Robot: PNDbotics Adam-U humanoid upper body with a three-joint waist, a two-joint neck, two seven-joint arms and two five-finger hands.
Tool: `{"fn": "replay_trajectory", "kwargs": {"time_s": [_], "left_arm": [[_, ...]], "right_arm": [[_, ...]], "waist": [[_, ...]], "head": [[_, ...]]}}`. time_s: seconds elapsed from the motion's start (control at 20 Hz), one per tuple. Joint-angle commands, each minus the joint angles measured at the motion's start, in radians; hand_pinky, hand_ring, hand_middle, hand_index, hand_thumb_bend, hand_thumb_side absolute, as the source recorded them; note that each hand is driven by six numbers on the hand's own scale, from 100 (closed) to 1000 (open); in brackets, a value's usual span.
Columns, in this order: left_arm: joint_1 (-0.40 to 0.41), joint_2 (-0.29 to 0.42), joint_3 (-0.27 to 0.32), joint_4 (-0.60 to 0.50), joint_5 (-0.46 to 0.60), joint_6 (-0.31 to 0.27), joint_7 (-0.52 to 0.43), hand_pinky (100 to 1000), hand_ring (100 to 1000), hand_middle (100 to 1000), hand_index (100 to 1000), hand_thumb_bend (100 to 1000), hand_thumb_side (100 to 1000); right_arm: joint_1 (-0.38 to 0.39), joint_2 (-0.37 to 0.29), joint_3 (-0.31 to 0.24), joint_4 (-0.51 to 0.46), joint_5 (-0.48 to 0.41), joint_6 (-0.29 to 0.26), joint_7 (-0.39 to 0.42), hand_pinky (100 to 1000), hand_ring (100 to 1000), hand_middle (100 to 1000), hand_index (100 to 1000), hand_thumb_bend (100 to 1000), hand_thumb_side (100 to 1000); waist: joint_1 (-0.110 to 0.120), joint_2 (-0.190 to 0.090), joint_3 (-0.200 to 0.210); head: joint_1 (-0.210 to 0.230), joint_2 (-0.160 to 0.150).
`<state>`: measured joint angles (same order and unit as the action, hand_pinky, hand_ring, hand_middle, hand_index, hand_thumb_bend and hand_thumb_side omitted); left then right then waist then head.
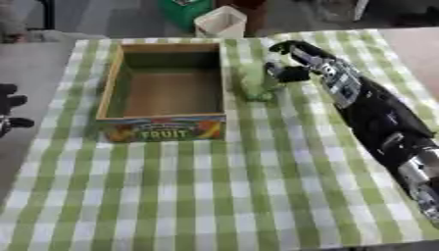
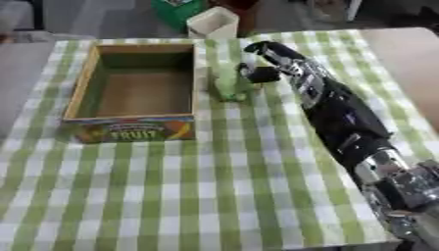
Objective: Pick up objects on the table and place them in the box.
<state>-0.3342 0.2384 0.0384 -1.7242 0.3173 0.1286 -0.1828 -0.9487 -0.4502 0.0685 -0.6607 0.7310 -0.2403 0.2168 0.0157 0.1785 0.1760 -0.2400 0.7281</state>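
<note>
An open cardboard box [image 1: 163, 128] with "FRUIT" printed on its front stands at the table's back left, and its inside shows nothing. Just right of the box lies a pale green object [image 1: 255, 82]. My right arm reaches in from the lower right, and my right hand [image 1: 290, 64] has its fingers open above and just right of the green object. My left hand [image 1: 9, 109] shows at the left edge, over the bare table beside the cloth, with only dark fingers visible.
The table carries a green and white checked cloth [image 1: 214, 196]. Beyond the far edge stand a small white box [image 1: 220, 22] and a green container [image 1: 184, 10] on the floor. The cloth's right edge runs beside my right arm.
</note>
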Motion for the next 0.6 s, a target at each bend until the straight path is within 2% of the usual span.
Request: {"fn": "replay_trajectory", "kwargs": {"time_s": [0.05,0.6], "left_arm": [[-0.01,0.016,0.0,-0.013,0.004,-0.001,-0.002,600,780,729,715,209,209],[-0.012,0.016,0.001,-0.013,0.003,-0.001,0.0,600,779,728,715,210,209]], "right_arm": [[-0.024,-0.009,-0.005,-0.028,0.027,-0.026,0.021,963,932,899,936,121,570],[-0.017,-0.01,0.017,-0.113,-0.06,-0.049,0.114,947,917,891,933,100,611]], "waist": [[0.0,-0.018,-0.001],[-0.003,-0.017,-0.003]], "head": [[-0.003,-0.009],[-0.005,-0.016]]}}
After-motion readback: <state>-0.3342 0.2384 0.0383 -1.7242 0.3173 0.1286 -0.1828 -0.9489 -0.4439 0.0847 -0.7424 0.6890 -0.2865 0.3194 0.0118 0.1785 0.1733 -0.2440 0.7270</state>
